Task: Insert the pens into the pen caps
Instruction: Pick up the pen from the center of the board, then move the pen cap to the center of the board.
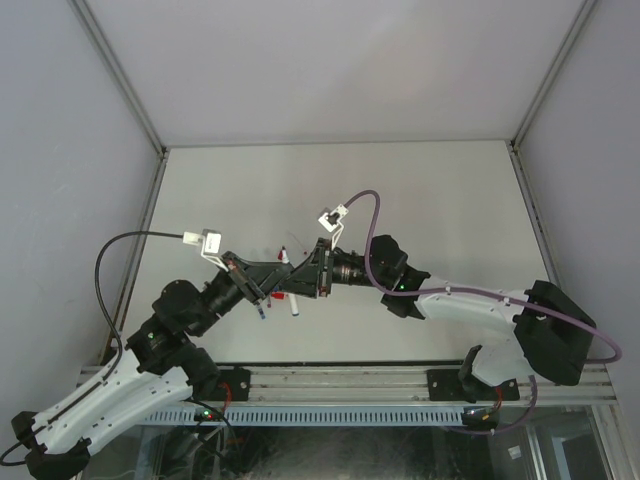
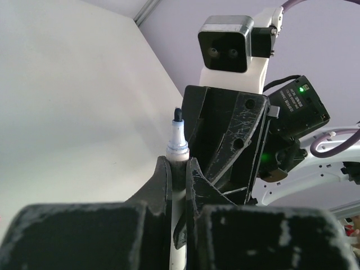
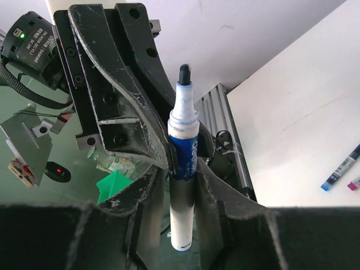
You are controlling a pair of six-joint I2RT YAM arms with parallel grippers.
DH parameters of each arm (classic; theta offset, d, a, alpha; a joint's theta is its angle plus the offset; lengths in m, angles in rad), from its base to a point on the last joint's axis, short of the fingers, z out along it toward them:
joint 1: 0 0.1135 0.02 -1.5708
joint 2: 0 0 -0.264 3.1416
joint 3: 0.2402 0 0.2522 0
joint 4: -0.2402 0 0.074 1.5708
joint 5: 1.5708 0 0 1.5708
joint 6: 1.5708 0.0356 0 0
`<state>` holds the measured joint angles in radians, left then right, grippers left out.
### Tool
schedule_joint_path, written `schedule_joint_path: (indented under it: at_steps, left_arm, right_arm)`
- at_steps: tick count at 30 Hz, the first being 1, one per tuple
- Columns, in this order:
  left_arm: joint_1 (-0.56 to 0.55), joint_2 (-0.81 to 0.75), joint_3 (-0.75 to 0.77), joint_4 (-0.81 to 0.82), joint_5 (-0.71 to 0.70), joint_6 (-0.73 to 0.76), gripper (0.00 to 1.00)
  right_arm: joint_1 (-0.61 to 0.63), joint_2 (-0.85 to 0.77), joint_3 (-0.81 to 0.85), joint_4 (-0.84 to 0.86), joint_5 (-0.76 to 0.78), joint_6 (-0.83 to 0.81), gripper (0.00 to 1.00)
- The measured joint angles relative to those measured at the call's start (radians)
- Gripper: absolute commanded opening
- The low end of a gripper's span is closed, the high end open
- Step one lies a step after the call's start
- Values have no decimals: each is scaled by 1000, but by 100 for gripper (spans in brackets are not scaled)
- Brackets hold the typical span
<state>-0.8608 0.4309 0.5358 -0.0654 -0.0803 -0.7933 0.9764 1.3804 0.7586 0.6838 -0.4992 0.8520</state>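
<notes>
One of the pens (image 2: pixel 178 145), white with a blue band and a bare dark tip, stands upright between the jaws of my left gripper (image 2: pixel 178 167), which is shut on it. The right wrist view has the same pen (image 3: pixel 183 147) between the fingers of my right gripper (image 3: pixel 184 175). Those jaws sit close on either side of the barrel, slightly apart. The two grippers meet above the middle of the table: left gripper (image 1: pixel 284 282), right gripper (image 1: pixel 308 272). More pens lie on the table (image 1: pixel 295 306), (image 1: pixel 262 311). I cannot make out the pen caps.
A blue pen (image 3: pixel 340 170) and a magenta one (image 3: pixel 354 183) lie on the white table to the left of my right gripper. An aluminium rail (image 1: pixel 340 380) runs along the near table edge. Grey walls enclose the table on three sides.
</notes>
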Motion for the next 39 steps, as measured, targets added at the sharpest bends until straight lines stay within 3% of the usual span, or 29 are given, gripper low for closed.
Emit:
schedule_joint_path:
  at_steps: [6, 8, 15, 21, 26, 30, 39]
  left_arm:
    - [0, 0, 0, 16, 14, 0, 0]
    - [0, 0, 0, 19, 14, 0, 5]
    - [0, -1, 0, -2, 2, 10, 52]
    - [0, 15, 31, -117, -79, 46, 68]
    - [0, 116, 139, -268, -179, 90, 80]
    - [10, 209, 203, -355, -256, 126, 80]
    - [139, 507, 286, -506, -301, 176, 66]
  right_arm:
    - [-2, 5, 3, 11, -12, 5, 3]
    - [-2, 5, 3, 13, -12, 4, 0]
    - [-7, -9, 5, -47, 5, -15, 0]
    - [-32, -96, -12, -248, 124, -53, 0]
    - [-92, -225, -131, -381, 235, -70, 0]
    - [-105, -313, -194, -556, 349, -100, 0]
    - [-105, -491, -211, -822, 526, -153, 0]
